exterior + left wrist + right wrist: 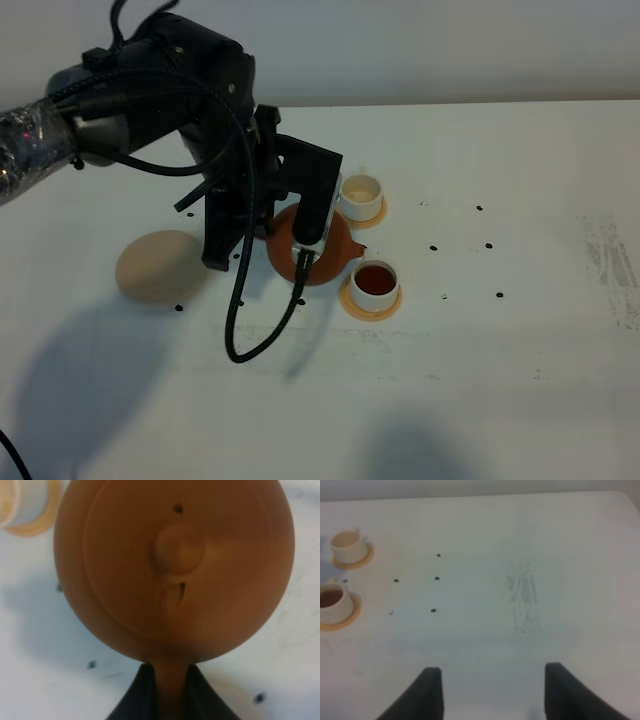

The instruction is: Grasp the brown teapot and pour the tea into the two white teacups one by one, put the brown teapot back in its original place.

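At the centre of the high view, the brown teapot [335,255] is held by the left hand [169,687]. Its fingers are clamped tight on the loop handle [170,672], and that hold would let a turn of the wrist tip the pot. The wrist view looks almost straight down on the lid [179,550], so we judge the pot roughly level and not pouring. We cannot tell whether it is resting or just lifted.

The spout [358,250] points right, between the two cups on their orange coasters [347,297]. The near teacup [375,302], lower in the frame, holds dark tea [375,280]. The far teacup [362,192] shows only a pale inside, so we take it as the one left to fill. The beige coaster [160,267] lies bare at left, well apart from the pot and ready for its return.

The right hand [492,692] hovers with its fingers spread wide and nothing between them, over bare surface away from the cups.

The surface [520,350] is white and flat, dotted with small dark specks [479,208] and scuffed grey at the right edge [610,260]. A plain pale wall [450,50] runs along the top.
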You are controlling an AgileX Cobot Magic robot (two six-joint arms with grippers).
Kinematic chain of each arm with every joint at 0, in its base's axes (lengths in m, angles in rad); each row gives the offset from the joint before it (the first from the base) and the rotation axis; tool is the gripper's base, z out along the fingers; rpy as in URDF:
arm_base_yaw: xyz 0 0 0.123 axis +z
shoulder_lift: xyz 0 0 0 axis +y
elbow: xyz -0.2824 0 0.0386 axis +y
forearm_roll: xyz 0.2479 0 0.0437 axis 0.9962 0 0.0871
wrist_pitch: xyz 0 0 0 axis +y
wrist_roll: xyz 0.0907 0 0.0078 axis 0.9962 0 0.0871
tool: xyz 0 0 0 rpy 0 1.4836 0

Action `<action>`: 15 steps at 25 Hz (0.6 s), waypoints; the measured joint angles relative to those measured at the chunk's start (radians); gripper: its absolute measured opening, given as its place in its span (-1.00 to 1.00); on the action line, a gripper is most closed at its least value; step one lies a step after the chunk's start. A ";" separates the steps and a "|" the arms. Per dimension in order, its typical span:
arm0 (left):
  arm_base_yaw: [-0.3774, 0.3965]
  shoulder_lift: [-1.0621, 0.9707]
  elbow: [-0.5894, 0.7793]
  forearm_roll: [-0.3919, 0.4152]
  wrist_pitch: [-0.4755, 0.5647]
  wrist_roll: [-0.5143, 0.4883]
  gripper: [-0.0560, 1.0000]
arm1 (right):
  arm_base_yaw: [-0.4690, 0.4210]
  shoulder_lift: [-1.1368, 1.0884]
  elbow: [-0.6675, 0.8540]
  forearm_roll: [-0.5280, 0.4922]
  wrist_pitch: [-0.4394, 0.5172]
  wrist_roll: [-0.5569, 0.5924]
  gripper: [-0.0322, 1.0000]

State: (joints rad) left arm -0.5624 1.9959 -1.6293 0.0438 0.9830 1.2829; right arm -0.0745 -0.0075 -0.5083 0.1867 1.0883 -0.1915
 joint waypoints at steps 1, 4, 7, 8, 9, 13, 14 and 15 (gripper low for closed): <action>0.003 0.000 0.000 -0.025 0.016 -0.019 -0.67 | 0.000 0.000 0.000 0.000 0.000 0.000 -0.09; 0.008 0.000 0.000 -0.068 0.056 -0.078 -0.67 | 0.000 0.000 0.000 0.000 0.000 0.000 -0.09; 0.008 0.000 0.016 -0.079 0.063 -0.116 -0.67 | 0.000 0.000 0.000 0.000 0.000 0.000 -0.09; 0.008 0.000 0.027 -0.081 0.063 -0.124 -0.67 | 0.000 0.000 0.000 0.000 0.000 0.000 -0.09; 0.010 0.000 0.038 -0.084 0.061 -0.131 -0.67 | 0.000 0.000 0.000 0.000 0.000 0.000 -0.09; 0.033 0.000 0.104 -0.123 0.025 -0.141 -0.67 | 0.000 0.000 0.000 0.000 0.000 0.000 -0.09; 0.038 0.000 0.121 -0.132 0.009 -0.142 -0.67 | 0.000 0.000 0.000 0.000 0.000 0.000 -0.09; 0.043 0.000 0.140 -0.139 -0.008 -0.143 -0.67 | 0.000 0.000 0.000 0.000 0.000 0.000 -0.09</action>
State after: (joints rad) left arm -0.5193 1.9959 -1.4895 -0.0954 0.9747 1.1396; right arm -0.0745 -0.0075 -0.5083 0.1867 1.0883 -0.1915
